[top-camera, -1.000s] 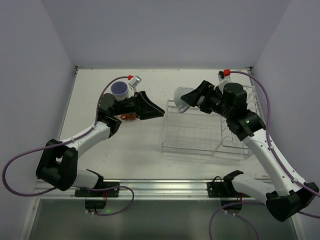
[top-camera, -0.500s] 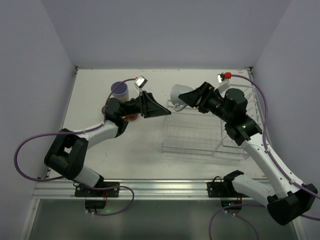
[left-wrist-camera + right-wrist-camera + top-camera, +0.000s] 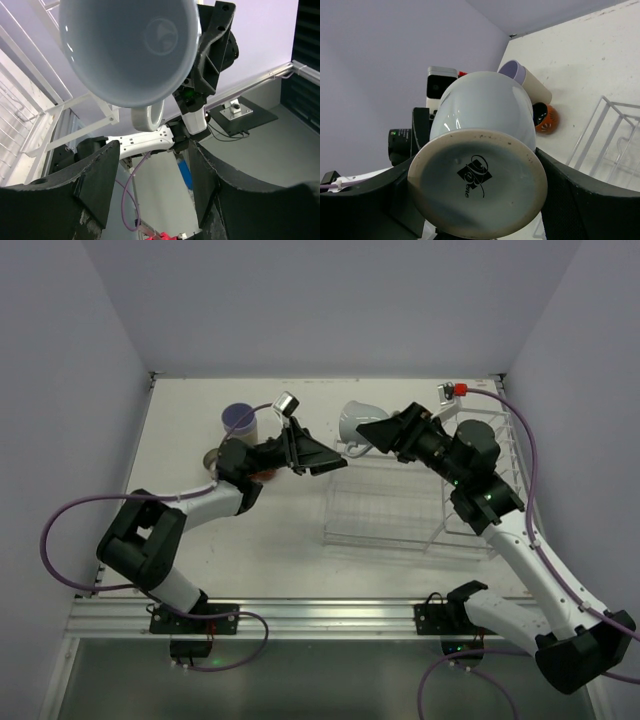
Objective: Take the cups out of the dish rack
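Observation:
My right gripper (image 3: 372, 432) is shut on the short light blue-grey cup (image 3: 353, 422), holding it in the air above the far left corner of the white wire dish rack (image 3: 400, 510). In the right wrist view the cup's stamped base (image 3: 477, 192) fills the space between the fingers. My left gripper (image 3: 322, 456) stands open just left of the cup. From the left wrist I look into the cup's mouth (image 3: 129, 50), and its handle (image 3: 148, 113) hangs just beyond the fingertips. The lavender tumbler (image 3: 240, 420), the orange-red mug (image 3: 545, 119) and a beige tumbler (image 3: 211, 458) stand on the table by the left arm.
The rack's taller basket section (image 3: 480, 460) lies under the right arm at the right wall. Walls close the table at the back and on both sides. Purple cables loop out from both arms.
The left gripper has swung right, toward the cup. The right gripper has barely moved the cup, still above the rack's corner. The left jaws have narrowed slightly.

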`<state>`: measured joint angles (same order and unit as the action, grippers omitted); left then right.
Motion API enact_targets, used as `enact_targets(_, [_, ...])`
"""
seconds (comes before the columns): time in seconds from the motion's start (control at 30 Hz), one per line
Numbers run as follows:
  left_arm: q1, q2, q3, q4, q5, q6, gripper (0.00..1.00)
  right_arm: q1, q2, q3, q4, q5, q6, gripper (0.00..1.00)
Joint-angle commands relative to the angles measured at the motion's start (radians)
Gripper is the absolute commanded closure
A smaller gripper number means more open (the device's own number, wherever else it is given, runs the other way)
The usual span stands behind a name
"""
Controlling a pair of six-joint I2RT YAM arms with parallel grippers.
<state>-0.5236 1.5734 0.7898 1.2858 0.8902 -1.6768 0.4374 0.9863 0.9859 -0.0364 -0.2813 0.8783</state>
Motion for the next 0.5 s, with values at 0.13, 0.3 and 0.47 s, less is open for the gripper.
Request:
enact_targets(0.13, [-0.021, 0.0, 0.019, 0.096, -0.106, -0.069, 0.42, -0.003, -0.034, -0.026, 0.202, -0.024, 0.019, 1.0])
enact_targets(0.3, [-0.047, 0.025, 0.051, 0.113, -0.143, -0.095, 0.44, -0.002, -0.035, -0.047, 0.228, -0.019, 0.027, 1.0])
enact_targets(0.47, [-0.064, 0.034, 0.052, 0.116, -0.175, -0.109, 0.46, -0.003, -0.037, -0.067, 0.253, -0.025, 0.031, 1.0])
